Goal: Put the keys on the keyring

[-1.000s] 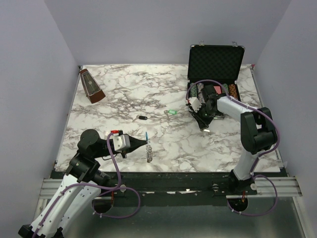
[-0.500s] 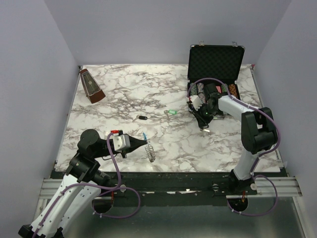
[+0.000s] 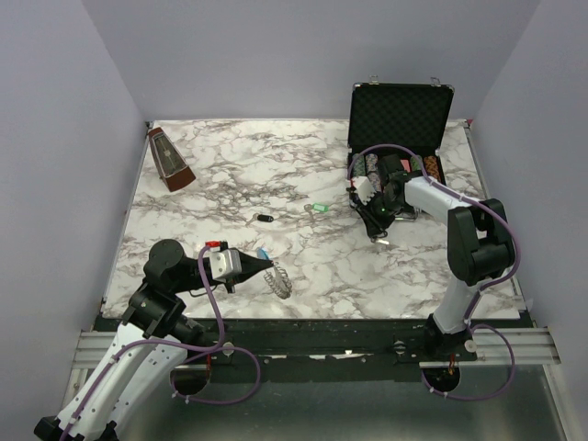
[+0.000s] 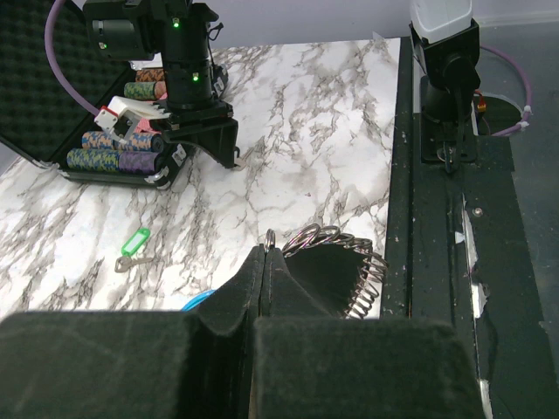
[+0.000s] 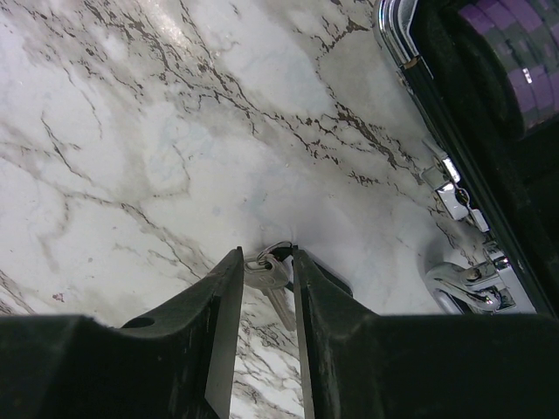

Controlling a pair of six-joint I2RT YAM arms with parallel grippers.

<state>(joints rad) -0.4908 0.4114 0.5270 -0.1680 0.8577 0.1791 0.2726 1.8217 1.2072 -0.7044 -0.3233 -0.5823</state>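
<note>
My left gripper (image 3: pixel 273 267) is shut on the keyring (image 3: pixel 281 283), a coil of silvery links near the table's front edge. In the left wrist view the links (image 4: pixel 354 262) fan out to the right of the closed fingertips (image 4: pixel 264 255), and the light blue section (image 4: pixel 199 301) shows on their left. My right gripper (image 3: pixel 375 230) points down at the table just in front of the black case. Its fingers are part open around the head of a silver key (image 5: pixel 272 278) that has a small ring. A green-headed key (image 3: pixel 318 209) and a black-headed key (image 3: pixel 264 219) lie mid-table.
An open black case (image 3: pixel 400 115) with striped poker chips (image 3: pixel 372 167) stands at the back right, its metal latch (image 5: pixel 463 288) close to my right fingers. A brown metronome (image 3: pixel 170 159) stands at the back left. The table's black front rail (image 4: pixel 437 218) runs just beside the keyring.
The keyring has swung in my left gripper, its blue section shifting left and the links tilting. My right gripper has edged slightly toward the case.
</note>
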